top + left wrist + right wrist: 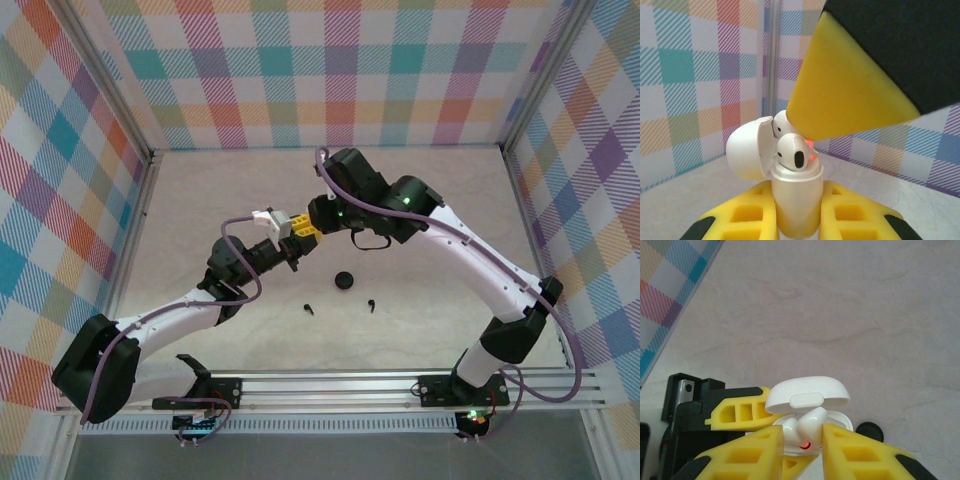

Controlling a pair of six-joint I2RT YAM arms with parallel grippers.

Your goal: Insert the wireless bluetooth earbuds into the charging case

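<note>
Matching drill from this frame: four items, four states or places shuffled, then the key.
Items
1. white case
2. case lid
3. white earbud
4. two black earbuds

States or places
a. lying loose on the table
b. between the fingers of the right gripper, at the case's mouth
c. clamped in the left gripper
d. swung open

Pairs: 1-c, 2-d, 3-b, 4-a
</note>
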